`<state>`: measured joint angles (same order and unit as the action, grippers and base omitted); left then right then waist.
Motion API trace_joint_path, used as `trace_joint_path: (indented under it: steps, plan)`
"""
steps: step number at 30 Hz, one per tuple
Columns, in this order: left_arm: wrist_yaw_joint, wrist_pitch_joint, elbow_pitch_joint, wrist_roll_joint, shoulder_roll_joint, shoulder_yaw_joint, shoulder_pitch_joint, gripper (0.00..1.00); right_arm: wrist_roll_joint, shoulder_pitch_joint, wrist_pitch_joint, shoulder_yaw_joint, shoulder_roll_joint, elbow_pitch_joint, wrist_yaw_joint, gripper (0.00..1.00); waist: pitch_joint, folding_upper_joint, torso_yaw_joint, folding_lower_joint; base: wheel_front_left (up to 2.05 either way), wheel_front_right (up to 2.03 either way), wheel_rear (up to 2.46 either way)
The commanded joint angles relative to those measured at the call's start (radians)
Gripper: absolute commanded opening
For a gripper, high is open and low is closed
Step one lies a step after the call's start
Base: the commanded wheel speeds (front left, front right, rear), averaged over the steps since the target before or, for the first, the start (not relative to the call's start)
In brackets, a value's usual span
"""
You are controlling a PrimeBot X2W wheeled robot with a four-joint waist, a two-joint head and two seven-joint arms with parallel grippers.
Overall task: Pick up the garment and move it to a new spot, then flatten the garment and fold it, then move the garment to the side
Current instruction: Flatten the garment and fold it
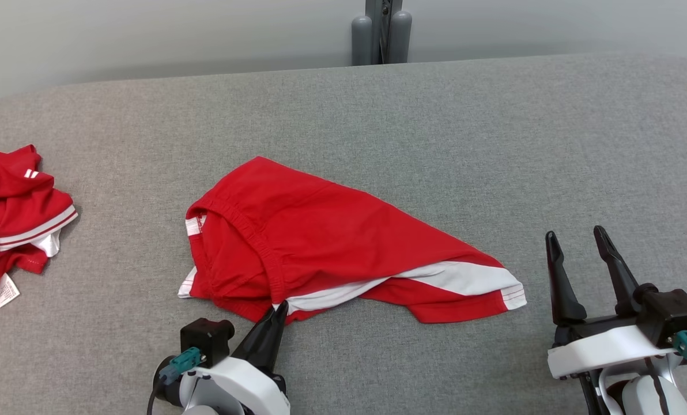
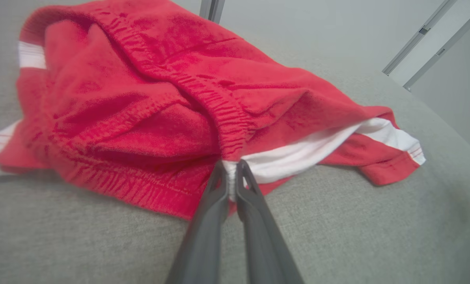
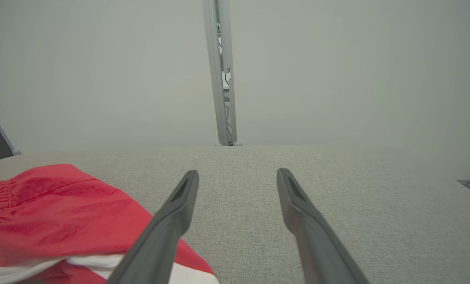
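The garment [image 1: 326, 236] is a pair of red shorts with white side stripes, lying crumpled in the middle of the grey padded table [image 1: 436, 127]. My left gripper [image 1: 280, 308] is at its near edge, shut on the waistband end where red meets white. The left wrist view shows the fingers [image 2: 219, 185] pinching that white-and-red hem of the garment [image 2: 160, 94]. My right gripper [image 1: 577, 245] stands open to the right of the shorts, apart from them, nothing between its fingers. In the right wrist view the gripper [image 3: 237, 175] points over bare table, with the garment [image 3: 53, 205] at lower left.
A second red garment [image 1: 15, 219] with white trim and a label lies bunched at the table's left edge. A grey post [image 1: 381, 31] stands behind the far edge. The table runs bare to the right and far side.
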<state>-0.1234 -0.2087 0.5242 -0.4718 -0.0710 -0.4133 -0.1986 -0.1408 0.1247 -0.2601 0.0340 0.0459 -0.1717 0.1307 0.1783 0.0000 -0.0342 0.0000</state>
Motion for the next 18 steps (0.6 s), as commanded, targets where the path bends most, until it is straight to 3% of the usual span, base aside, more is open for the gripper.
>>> trace_joint_path:
  steps: [1, 7, 18]
  plan:
    - [-0.005, -0.016, -0.005, -0.013, -0.005, 0.005, -0.015, 0.0, 0.002, 0.002, -0.006, -0.01, 0.006, -0.011, 0.0, 1.0, -0.003, 0.0, 0.0, 0.0, 0.0, 0.0, 0.0]
    - [-0.006, -0.039, -0.026, -0.023, -0.006, 0.022, -0.019, 0.0, 0.005, -0.005, -0.006, -0.026, 0.006, -0.063, 0.0, 1.0, -0.006, 0.0, 0.001, 0.0, 0.0, 0.0, 0.0]
    - [-0.003, -0.056, -0.056, -0.008, 0.001, 0.043, -0.026, 0.0, -0.102, 0.019, 0.065, 0.018, 0.006, -0.25, 0.0, 1.0, 0.007, 0.0, 0.001, 0.0, 0.0, 0.0, 0.0]
